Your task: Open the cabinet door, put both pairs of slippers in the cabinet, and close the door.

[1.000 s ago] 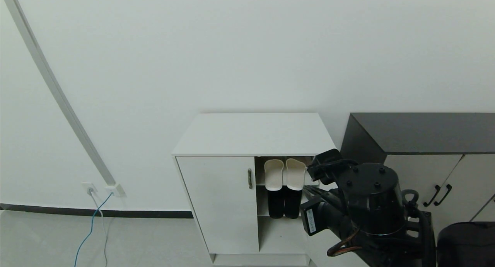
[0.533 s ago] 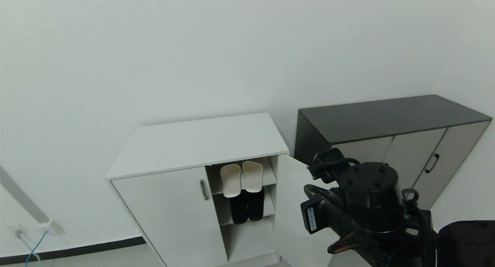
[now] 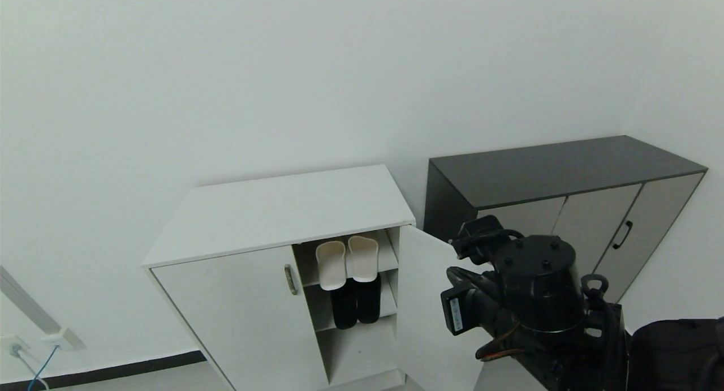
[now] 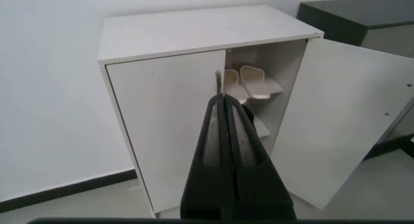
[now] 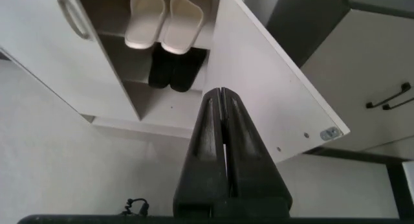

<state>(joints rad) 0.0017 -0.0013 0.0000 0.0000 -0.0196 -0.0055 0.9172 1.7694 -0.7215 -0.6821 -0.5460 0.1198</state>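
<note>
The far ends of both pairs are lost in the shade of the white cabinet [image 3: 277, 210], and the robot's right arm covers the upper outer corner of the open right door [image 3: 424, 300]. The white slippers [image 3: 346, 258] lie side by side on the upper shelf, long axis running front to back, near ends jutting over the shelf edge. The black slippers [image 3: 355, 306] lie the same way on the shelf directly below (toe or heel outward, I cannot tell). The left door [image 3: 237, 317] is closed. A dark cabinet [image 3: 560, 170] stands just beside. The left gripper [image 4: 224, 101] and right gripper [image 5: 223, 93] hang before the cabinet, fingers pressed together, holding nothing.
</note>
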